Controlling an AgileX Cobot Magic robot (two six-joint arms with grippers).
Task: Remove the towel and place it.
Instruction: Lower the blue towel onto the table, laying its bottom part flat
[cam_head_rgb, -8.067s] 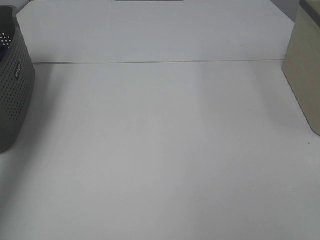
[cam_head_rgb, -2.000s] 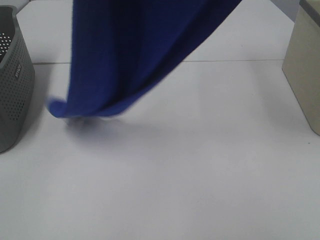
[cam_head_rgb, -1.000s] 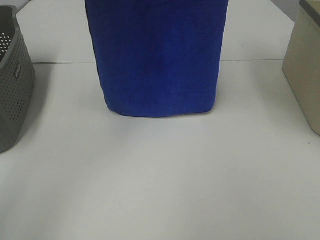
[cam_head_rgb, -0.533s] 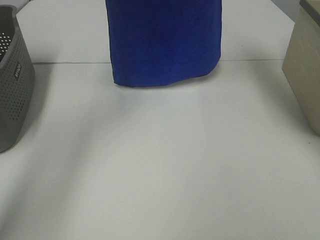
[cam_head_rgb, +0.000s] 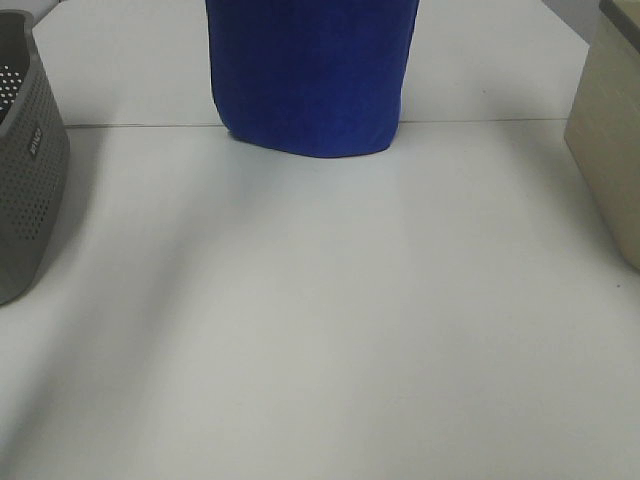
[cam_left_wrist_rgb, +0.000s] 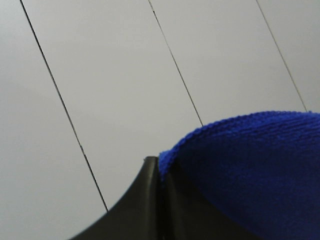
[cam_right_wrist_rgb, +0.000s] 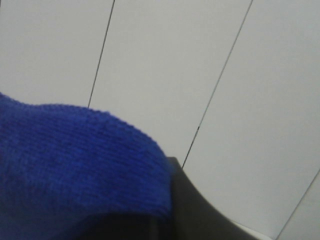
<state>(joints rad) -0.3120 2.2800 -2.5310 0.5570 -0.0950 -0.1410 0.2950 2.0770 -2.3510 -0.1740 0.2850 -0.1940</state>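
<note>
The deep blue towel (cam_head_rgb: 308, 75) hangs from above the frame in the exterior high view, over the far middle of the white table (cam_head_rgb: 320, 320). Its lower edge reaches about the table's seam line. Both grippers are above that view's top edge. In the left wrist view my left gripper (cam_left_wrist_rgb: 159, 172) has its black fingers pressed together on the towel's edge (cam_left_wrist_rgb: 250, 165). In the right wrist view my right gripper (cam_right_wrist_rgb: 167, 200) is shut on the towel (cam_right_wrist_rgb: 75, 160), with one black finger showing beside the cloth. Both wrist cameras look at a white panelled surface.
A grey perforated basket (cam_head_rgb: 25, 170) stands at the left edge of the table. A beige box (cam_head_rgb: 610, 130) stands at the right edge. A seam (cam_head_rgb: 500, 122) runs across the table at the back.
The towel was lifted from the basket, swung to the middle and held up by both grippers. Over the last second it rose and moved back; its hanging part now looks narrower.
</note>
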